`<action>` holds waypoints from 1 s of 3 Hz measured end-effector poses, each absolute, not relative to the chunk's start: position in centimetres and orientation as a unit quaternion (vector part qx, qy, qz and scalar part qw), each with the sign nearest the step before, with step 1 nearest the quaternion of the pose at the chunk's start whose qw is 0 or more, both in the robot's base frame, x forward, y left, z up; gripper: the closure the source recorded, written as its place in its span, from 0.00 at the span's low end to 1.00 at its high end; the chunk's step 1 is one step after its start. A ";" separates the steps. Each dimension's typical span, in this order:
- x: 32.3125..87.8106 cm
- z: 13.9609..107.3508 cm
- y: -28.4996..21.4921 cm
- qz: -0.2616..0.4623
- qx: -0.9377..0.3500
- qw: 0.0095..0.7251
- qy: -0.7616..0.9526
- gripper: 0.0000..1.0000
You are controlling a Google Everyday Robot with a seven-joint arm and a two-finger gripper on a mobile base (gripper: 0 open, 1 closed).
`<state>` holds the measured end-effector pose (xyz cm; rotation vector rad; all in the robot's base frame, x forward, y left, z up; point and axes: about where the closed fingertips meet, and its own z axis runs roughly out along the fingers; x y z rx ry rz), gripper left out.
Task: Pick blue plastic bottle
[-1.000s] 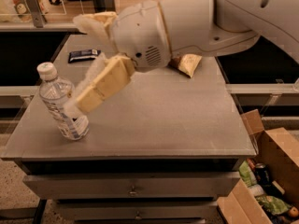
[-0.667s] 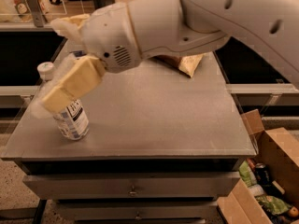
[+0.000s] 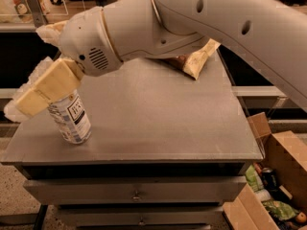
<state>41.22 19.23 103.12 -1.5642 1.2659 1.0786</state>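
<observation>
Gripper: hovering at the front-left corner of the counter, jaws spread, clamping nothing.
Blue plastic bottle: standing upright there, cap hidden behind the gripper.
Risk: closing off-centre could be knocking it over the left edge.

a single camera looks down from above the near edge of the counter, tilted steeply toward its far side. it sits close: the arm crosses the upper frame, large, from the right. the gripper hangs at the left edge, over the blue plastic bottle. drawer fronts show below.
</observation>
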 end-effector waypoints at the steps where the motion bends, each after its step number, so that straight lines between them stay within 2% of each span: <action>1: 42.2 102.4 18.9 0.428 -0.619 0.428 0.501 0.00; 3: 44.8 98.8 17.8 0.446 -0.611 0.444 0.480 0.00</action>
